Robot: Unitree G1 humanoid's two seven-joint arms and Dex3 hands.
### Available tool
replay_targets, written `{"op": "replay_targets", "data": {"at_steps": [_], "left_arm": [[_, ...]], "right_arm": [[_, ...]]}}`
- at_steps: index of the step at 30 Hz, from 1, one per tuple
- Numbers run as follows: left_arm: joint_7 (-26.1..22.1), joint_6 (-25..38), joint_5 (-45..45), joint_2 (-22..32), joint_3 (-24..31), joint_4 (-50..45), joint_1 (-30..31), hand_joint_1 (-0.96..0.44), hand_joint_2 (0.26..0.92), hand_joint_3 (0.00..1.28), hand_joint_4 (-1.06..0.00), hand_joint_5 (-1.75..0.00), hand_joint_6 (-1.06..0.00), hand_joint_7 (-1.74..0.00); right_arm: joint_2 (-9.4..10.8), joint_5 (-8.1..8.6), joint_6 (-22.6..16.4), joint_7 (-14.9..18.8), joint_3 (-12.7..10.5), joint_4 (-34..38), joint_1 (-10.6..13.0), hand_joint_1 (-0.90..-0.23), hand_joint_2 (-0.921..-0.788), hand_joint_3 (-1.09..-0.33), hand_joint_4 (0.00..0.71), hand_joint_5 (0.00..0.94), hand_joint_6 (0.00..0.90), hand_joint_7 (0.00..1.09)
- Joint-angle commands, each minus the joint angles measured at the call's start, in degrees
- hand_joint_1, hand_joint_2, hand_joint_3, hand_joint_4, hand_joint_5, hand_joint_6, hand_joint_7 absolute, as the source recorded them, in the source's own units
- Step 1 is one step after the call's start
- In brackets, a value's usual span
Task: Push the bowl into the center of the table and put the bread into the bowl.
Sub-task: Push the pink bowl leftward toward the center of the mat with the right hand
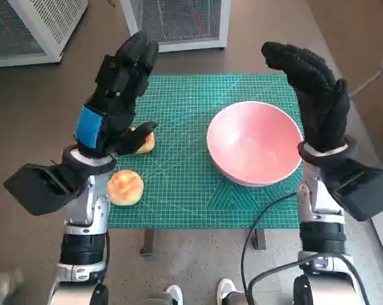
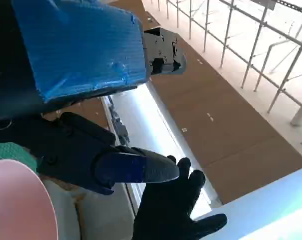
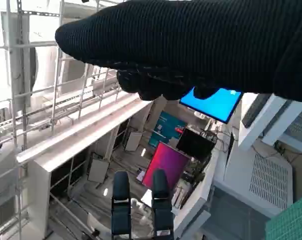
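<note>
Raised above the table [image 1: 178, 219] with fingers spread and holding nothing: left robot hand [image 1: 118, 95] over the left side, right robot hand [image 1: 315, 95] over the right edge. Sitting right of center on the green cutting mat [image 1: 178, 159]: pink bowl [image 1: 255, 143], empty. Near the left edge: one bread roll [image 1: 125, 187] toward the front, another bread roll [image 1: 144, 142] partly hidden beneath the left thumb.

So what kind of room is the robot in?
Probably a lab or big workshop hall. A green cutting mat covers the small table, white mesh cages stand behind it, and the right wrist view shows railings and glowing screens.
</note>
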Motion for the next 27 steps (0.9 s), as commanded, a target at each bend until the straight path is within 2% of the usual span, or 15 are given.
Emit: {"op": "replay_targets", "data": {"at_steps": [1, 21, 27], "left_arm": [[0.2, 0.6, 0.5, 0.2, -0.3, -1.2, -0.2, -0.62, 0.921, 0.33, -0.11, 0.00, 0.00, -0.43], [0.9, 2.4, 0.8, 0.1, -0.9, -4.1, 1.4, -0.58, 0.921, 0.29, -0.11, 0.00, 0.00, -0.45], [0.8, 1.9, 1.0, 0.2, -0.8, -3.8, 1.6, -0.59, 0.921, 0.28, -0.11, 0.00, 0.00, -0.45]], "right_arm": [[0.0, 0.58, 0.1, 0.6, 0.0, 0.3, 0.6, -0.556, -0.921, -0.703, 0.225, 0.002, -0.001, 0.60], [0.3, 0.71, 0.2, 0.7, 0.2, -0.1, 1.1, -0.547, -0.921, -0.708, 0.224, 0.001, -0.001, 0.60], [-0.4, 1.34, 0.0, 1.0, -0.6, 0.9, 1.2, -0.549, -0.921, -0.708, 0.224, 0.001, -0.001, 0.60]]}}
